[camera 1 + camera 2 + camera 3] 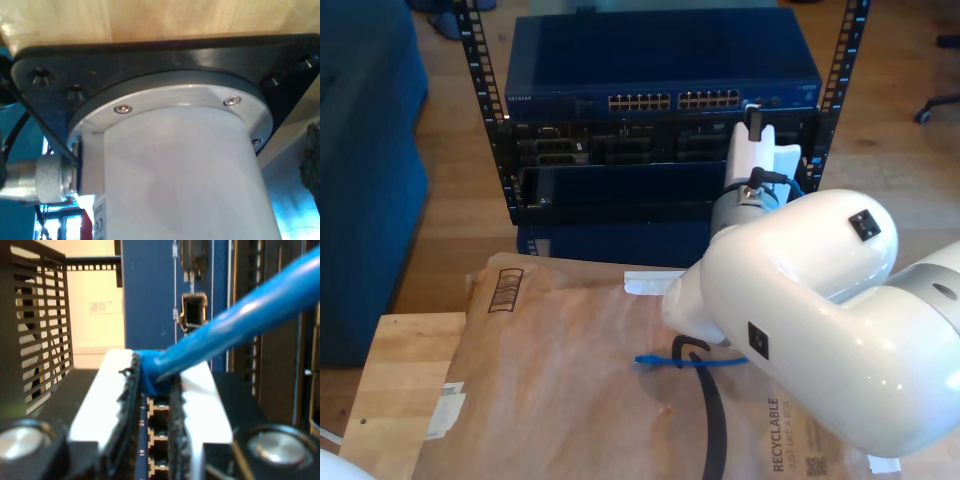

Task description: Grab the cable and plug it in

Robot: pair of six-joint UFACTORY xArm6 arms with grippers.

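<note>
The bright blue cable [240,315] runs down into my second gripper [152,385], which is shut on the cable's plug end [149,376] between its black pads [127,405]. The plug sits right at the switch's row of ports [159,417], above those numbered 21 and 19; I cannot tell whether it is seated. In the exterior view my second gripper [755,125] reaches the ports [710,100] at the right end of the blue network switch [660,60]. The cable's other end [655,360] lies on the brown paper [560,380].
A thick black printed line [712,415] curls over the paper beside the white arm [800,290]. Black rack posts [480,80] flank the switch. The first wrist view faces a white arm base [185,175] on a black plate [150,55] bolted to wood [150,17].
</note>
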